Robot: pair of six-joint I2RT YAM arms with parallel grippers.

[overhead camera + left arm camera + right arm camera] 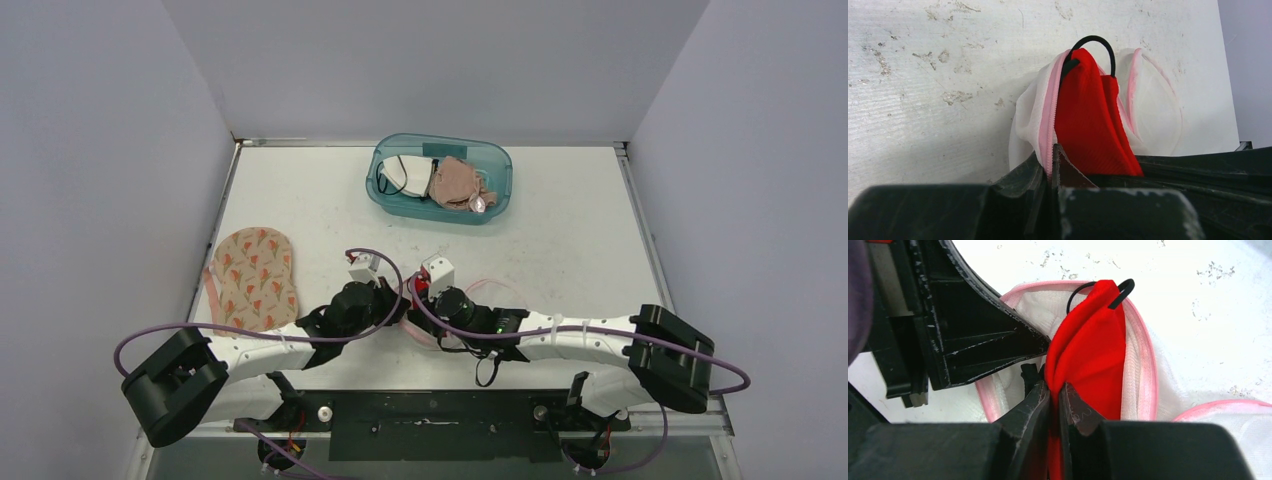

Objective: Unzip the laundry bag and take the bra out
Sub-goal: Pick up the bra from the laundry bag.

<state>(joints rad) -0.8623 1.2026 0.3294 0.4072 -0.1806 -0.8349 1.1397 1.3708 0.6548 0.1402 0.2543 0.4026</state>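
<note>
Standing by the near edge of the table (560, 240), about midway along it, I can see both arms bunched over the laundry bag (1023, 120), a limp white mesh pouch edged with a pink zipper (1049, 115). Its mouth gapes, and the bra (1088, 115), bright red with a thin black strap (1098, 40) looping out at the top, pokes up through the opening. The left gripper (1053, 167) has its jaws pinched tight on the pink zipper edge of the bag. The right gripper (1054, 397) has its jaws clamped on a fold of the red fabric, low down at the bag's mouth.

By the look of it, the bra is light and soft. It should drape and stretch rather than lift as one piece, so a pinch on a thick fold seems a better hold than the skinny strap, which could slip. The mesh is just as flimsy and would likely ride along unless held back at the zipper edge. I'd guess the strap could snag on the zipper.

No brand, label or writing can be read anywhere. Toward the far edge sits a teal tub (385, 195) of other garments, and a floral fabric piece (255, 275) lies by the left edge.
</note>
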